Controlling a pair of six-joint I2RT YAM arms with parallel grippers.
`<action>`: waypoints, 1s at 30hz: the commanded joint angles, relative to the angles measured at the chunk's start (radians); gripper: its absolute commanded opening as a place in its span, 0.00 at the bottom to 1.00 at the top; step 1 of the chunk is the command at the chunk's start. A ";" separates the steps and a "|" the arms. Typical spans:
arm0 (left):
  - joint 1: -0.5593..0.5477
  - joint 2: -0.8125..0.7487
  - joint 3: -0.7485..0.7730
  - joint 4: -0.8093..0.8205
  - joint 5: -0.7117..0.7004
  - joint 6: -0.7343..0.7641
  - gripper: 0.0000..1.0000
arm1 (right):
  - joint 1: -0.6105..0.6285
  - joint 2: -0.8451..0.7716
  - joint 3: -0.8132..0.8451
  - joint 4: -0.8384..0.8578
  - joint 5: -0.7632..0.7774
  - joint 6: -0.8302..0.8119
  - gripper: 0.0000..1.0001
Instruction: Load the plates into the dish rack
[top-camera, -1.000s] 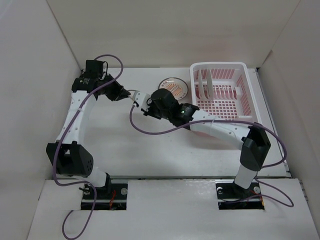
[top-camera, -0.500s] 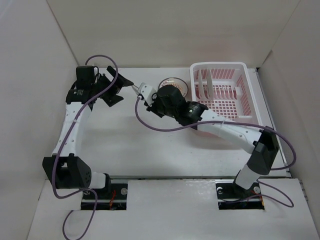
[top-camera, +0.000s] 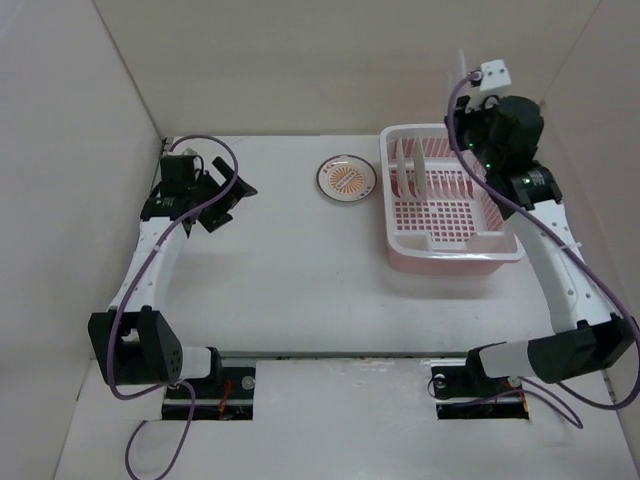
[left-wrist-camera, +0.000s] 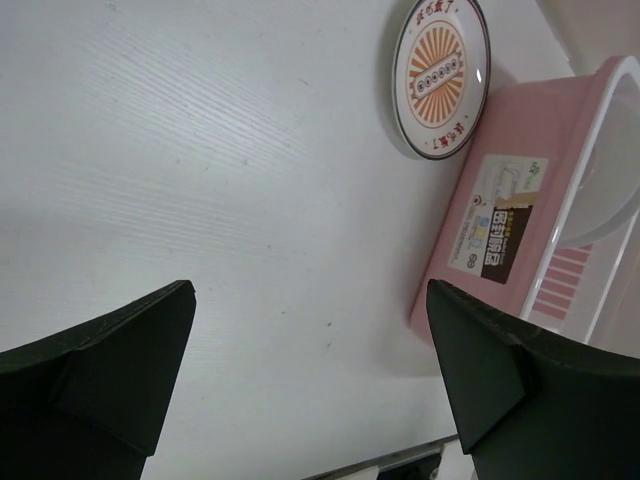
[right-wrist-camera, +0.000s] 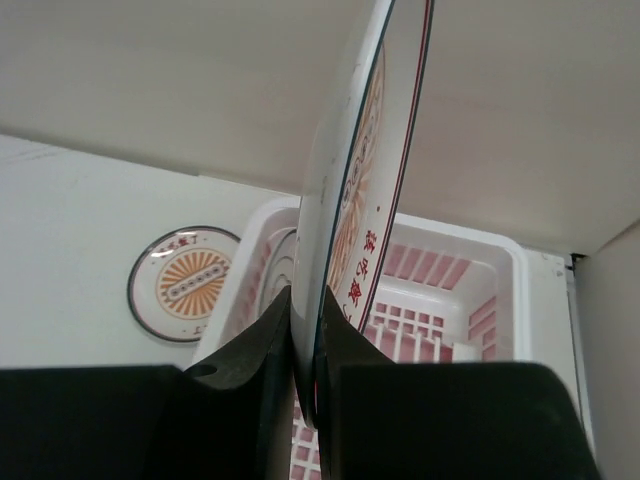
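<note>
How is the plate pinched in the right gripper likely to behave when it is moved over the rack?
The plate looks rigid and glossy, so it probably keeps its shape but may slip. The right gripper clamps only one edge, with most of the plate standing clear, so it could pivot if jolted. It is likely brittle if dropped onto the dish rack.

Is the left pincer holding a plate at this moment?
No, in the left wrist view the left pincer stands wide open over bare table, and the sunburst plate lies flat on the table beyond it.

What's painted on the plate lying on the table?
The plate: orange sunburst, dark rim; left wrist view.
</note>
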 joint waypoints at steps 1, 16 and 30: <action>0.002 -0.033 -0.018 0.070 -0.022 0.064 1.00 | -0.109 0.012 -0.002 0.064 -0.196 0.045 0.00; -0.007 0.006 0.011 0.060 -0.022 0.141 1.00 | -0.290 0.302 0.011 0.001 -0.366 0.045 0.00; -0.007 0.056 0.051 0.051 -0.012 0.150 1.00 | -0.290 0.349 -0.075 0.062 -0.313 0.086 0.00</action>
